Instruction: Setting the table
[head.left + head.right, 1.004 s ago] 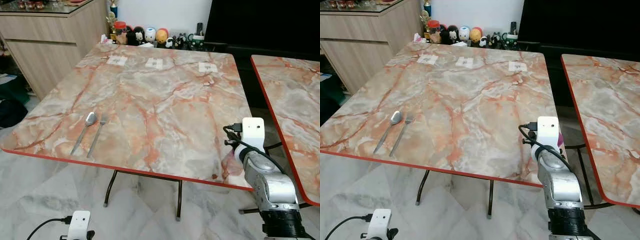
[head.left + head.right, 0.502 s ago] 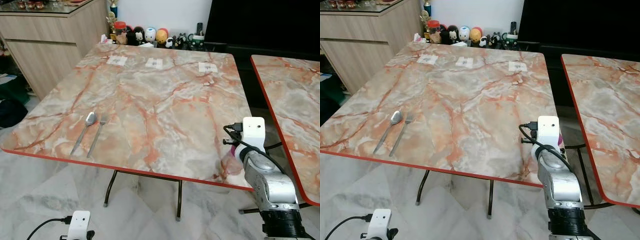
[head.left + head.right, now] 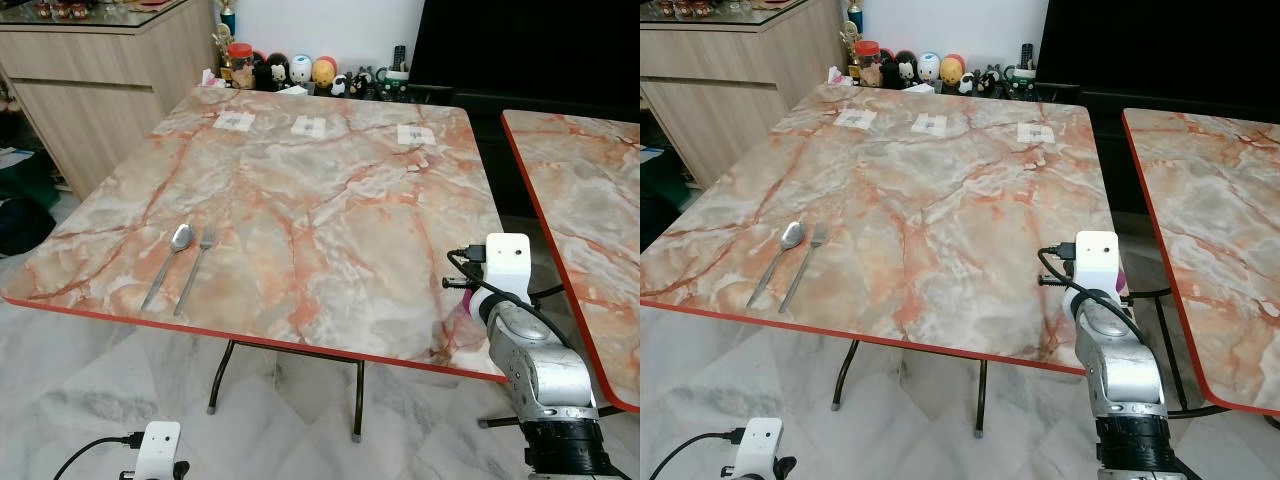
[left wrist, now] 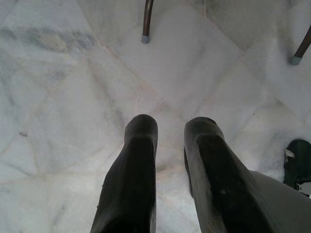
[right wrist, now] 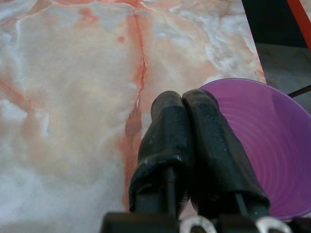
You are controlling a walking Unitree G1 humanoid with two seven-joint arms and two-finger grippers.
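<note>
Where table edge ends, right gripper pinching purple cup.

Head views are evenly and brightly lit with soft, diffuse light; no harsh shadows fall on the table, and a mild sheen shows on its glossy marble top toward the far edge. Both are sharp, without motion blur, though straight edges bow slightly near the frame borders. A faint, soft shadow lies beneath the table on the floor. The left wrist view is dimmer and greyer, its near fingers soft. The right wrist view is bright, its fingers slightly out of focus.
</note>
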